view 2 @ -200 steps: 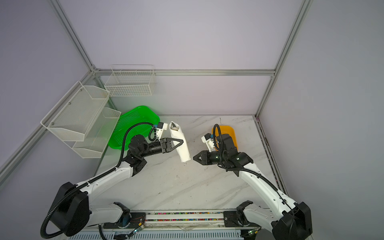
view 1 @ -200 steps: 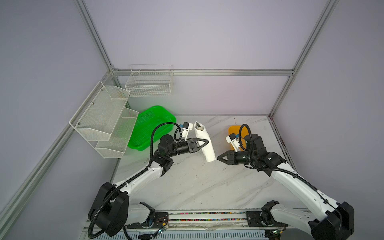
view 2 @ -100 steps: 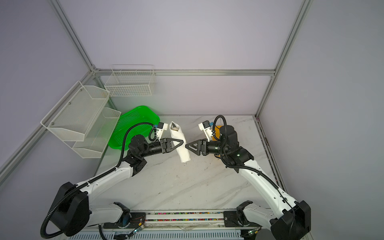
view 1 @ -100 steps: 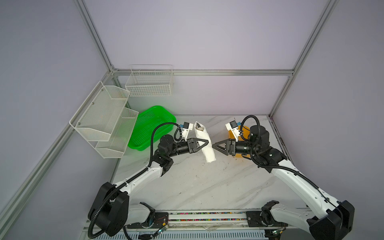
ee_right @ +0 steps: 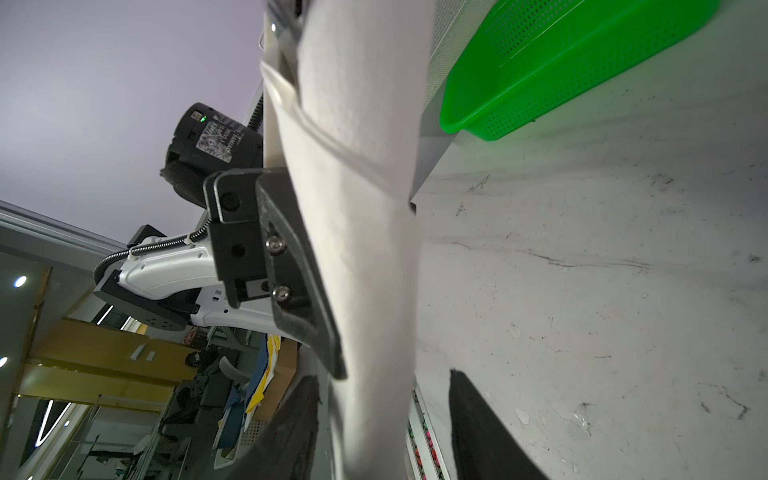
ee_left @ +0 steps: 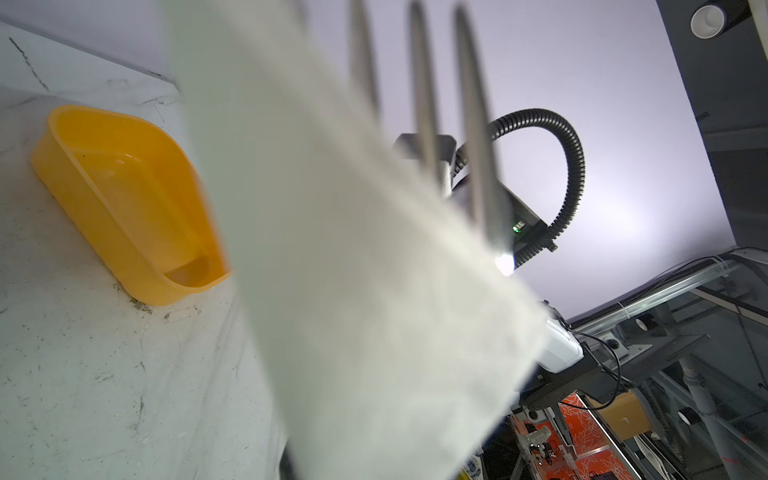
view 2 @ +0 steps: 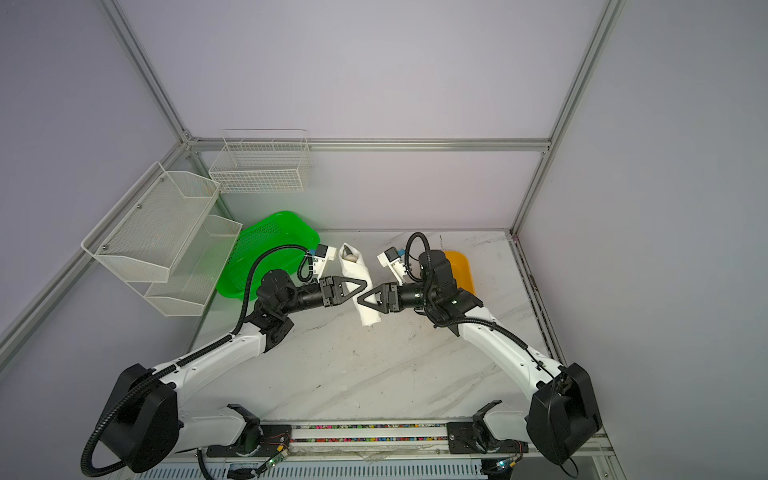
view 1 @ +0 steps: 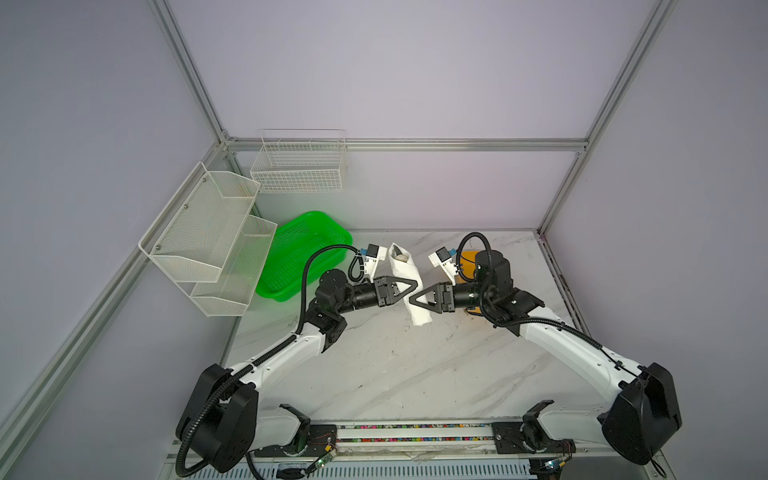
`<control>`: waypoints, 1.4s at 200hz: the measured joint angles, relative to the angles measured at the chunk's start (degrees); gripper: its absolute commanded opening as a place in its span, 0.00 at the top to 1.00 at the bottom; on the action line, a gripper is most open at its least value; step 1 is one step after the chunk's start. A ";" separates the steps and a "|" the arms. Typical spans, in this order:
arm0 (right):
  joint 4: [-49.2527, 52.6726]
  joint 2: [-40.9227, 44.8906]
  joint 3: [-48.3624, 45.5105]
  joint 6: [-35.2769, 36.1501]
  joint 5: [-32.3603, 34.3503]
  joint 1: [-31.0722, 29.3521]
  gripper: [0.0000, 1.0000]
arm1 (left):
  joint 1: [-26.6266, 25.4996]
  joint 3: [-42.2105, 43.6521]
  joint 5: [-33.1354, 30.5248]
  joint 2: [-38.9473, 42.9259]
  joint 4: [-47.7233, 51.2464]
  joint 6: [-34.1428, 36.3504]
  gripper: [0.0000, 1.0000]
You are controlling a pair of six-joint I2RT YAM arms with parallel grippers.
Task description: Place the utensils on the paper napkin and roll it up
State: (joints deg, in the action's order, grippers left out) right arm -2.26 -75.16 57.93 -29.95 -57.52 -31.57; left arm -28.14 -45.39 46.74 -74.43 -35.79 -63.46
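Paper napkin (view 1: pixel 406 268), a soft, light tube rolled around stiff utensils (ee_left: pixel 424 83), held tilted over the surface (view 1: pixel 415 374), pinched mid-length by the left claw (view 1: pixel 414 284), right claw (view 1: pixel 411 300) spread astride its lower part; best gripped mid-roll, where metal backs paper.

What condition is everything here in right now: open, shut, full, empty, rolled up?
paper napkin: rolled into a tube, clamped mid-length.
utensils: wrapped inside, fork tines poking out one end.
left gripper: jaws shut on the paper napkin.
right gripper: jaws open, straddling the roll.
yellow tub: upright, visible part empty.
green basket: upright, looks empty.
wire racks: mounted on the walls, empty.
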 measured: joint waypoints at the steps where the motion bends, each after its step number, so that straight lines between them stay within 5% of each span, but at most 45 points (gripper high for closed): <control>1: -0.07 0.00 0.02 0.00 -0.02 0.00 0.51 | 0.00 0.00 0.00 0.00 -0.04 -0.02 0.86; 82: -4.39 -1.38 0.00 -1.40 -2.60 -0.72 0.62 | 0.00 0.00 0.66 0.00 -0.96 -0.63 0.86; 138: -4.96 -1.42 0.02 -1.68 -3.65 -0.74 0.81 | 0.00 0.00 0.66 -0.02 -0.61 -0.59 0.85; 191: -4.72 -1.36 0.02 -1.66 -3.23 -0.85 0.89 | 0.00 0.00 0.61 -0.02 -0.39 -0.37 0.77; 225: -4.44 -1.18 0.02 -1.46 -2.25 -0.85 0.91 | 0.00 0.00 0.50 -0.02 0.39 0.22 0.66; 256: -4.37 -0.63 0.02 -1.46 -1.33 -0.85 0.92 | 0.00 -0.07 0.20 0.02 2.32 1.95 0.34; 280: -4.33 0.11 -0.07 -1.44 -0.15 -0.85 0.91 | 0.04 -0.07 -0.74 0.81 5.05 3.37 0.19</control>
State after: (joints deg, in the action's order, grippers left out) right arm -6.59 -75.05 57.87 -31.40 -57.67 -32.42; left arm -28.10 -45.45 46.00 -73.63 -30.74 -60.10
